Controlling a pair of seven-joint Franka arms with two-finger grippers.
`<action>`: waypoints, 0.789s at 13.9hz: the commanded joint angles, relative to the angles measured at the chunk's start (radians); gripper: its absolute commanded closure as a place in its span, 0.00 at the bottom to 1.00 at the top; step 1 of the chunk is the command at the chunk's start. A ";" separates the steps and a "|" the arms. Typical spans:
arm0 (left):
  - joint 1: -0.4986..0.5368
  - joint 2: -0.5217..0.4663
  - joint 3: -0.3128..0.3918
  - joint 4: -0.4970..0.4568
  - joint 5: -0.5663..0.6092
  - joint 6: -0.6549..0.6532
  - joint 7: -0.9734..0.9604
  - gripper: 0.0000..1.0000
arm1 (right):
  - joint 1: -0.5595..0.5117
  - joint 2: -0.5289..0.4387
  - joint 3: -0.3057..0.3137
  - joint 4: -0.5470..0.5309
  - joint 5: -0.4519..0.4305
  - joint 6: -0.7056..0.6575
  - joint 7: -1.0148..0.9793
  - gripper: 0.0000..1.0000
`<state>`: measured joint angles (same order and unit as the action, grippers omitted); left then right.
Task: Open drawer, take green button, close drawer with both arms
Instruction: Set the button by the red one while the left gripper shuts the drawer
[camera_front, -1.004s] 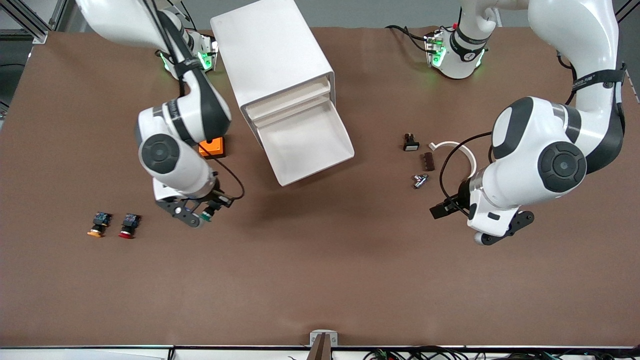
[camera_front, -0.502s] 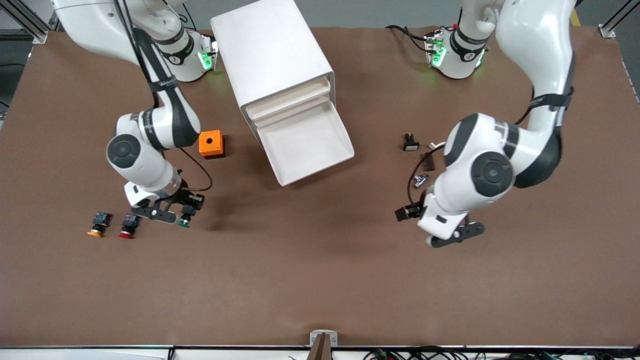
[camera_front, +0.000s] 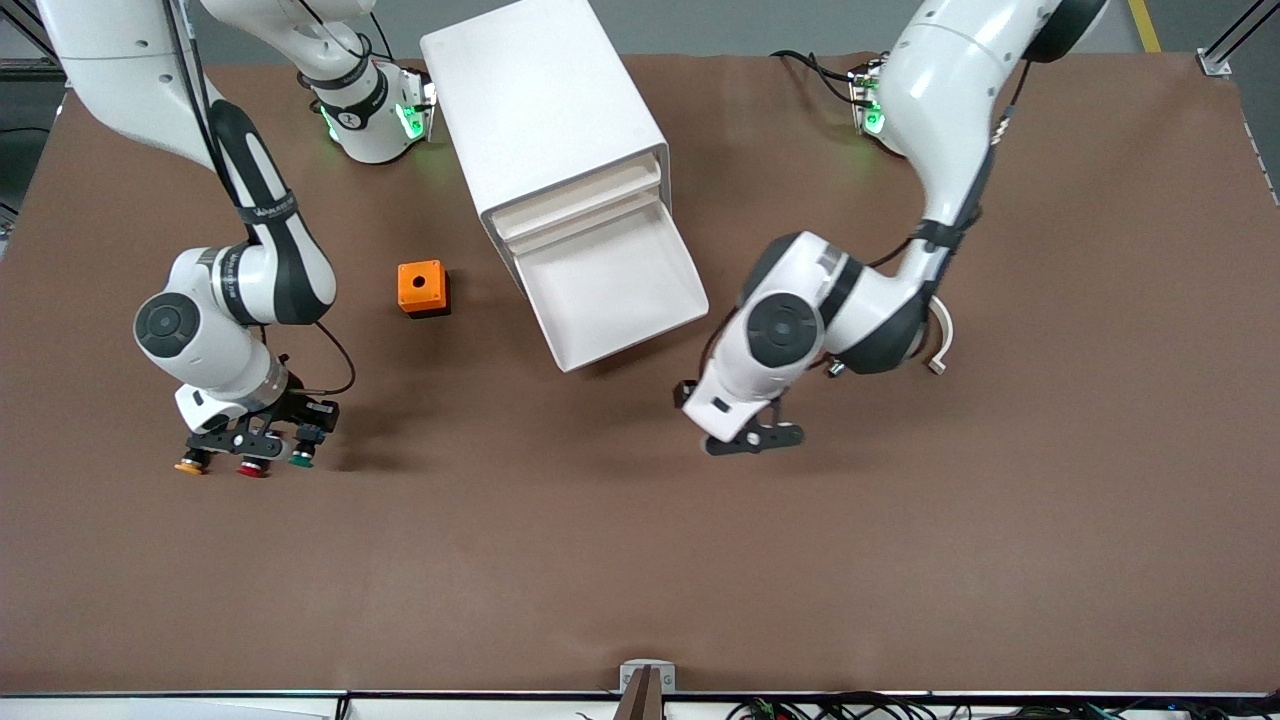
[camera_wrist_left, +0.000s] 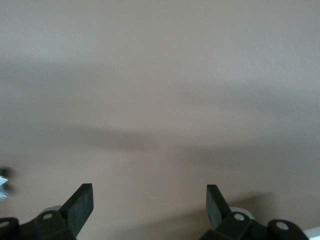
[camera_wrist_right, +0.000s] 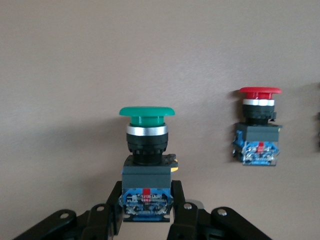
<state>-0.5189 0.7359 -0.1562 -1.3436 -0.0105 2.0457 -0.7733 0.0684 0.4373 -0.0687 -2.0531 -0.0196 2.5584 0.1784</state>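
The green-capped button (camera_wrist_right: 146, 118) is held by its blue rear part in my right gripper (camera_wrist_right: 146, 206), which is shut on it. In the front view this button (camera_front: 301, 458) is low over the table at the right arm's end, right beside a red-capped one (camera_front: 250, 468), with my right gripper (camera_front: 298, 440) above it. The lowest drawer (camera_front: 612, 290) of the white cabinet (camera_front: 545, 110) is pulled out and its tray shows nothing inside. My left gripper (camera_front: 755, 437) hangs open over bare table beside the drawer's front corner. Its fingers (camera_wrist_left: 80, 205) stand wide apart, and the left gripper (camera_wrist_left: 149, 200) holds nothing.
An orange-capped button (camera_front: 188, 466) lies beside the red-capped one (camera_wrist_right: 257, 132). An orange box (camera_front: 422, 288) sits between the right arm and the cabinet. Under the left arm's elbow lie a white curved piece (camera_front: 940, 340) and a small metal part (camera_front: 835, 369).
My right arm has carried the green button toward its own end of the table, down beside the red one. My left arm has swung in toward the open drawer.
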 joint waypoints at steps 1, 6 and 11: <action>-0.022 0.042 0.003 0.006 0.006 0.063 -0.085 0.01 | -0.033 0.073 0.021 0.062 -0.019 0.019 -0.010 1.00; -0.088 0.068 0.000 0.000 0.000 0.070 -0.266 0.01 | -0.050 0.138 0.021 0.125 -0.019 0.017 -0.010 1.00; -0.158 0.083 0.000 -0.023 0.001 0.070 -0.386 0.01 | -0.053 0.152 0.021 0.125 -0.017 0.016 -0.008 0.93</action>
<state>-0.6570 0.8196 -0.1621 -1.3528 -0.0107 2.1119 -1.1294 0.0402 0.5767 -0.0681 -1.9460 -0.0198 2.5806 0.1712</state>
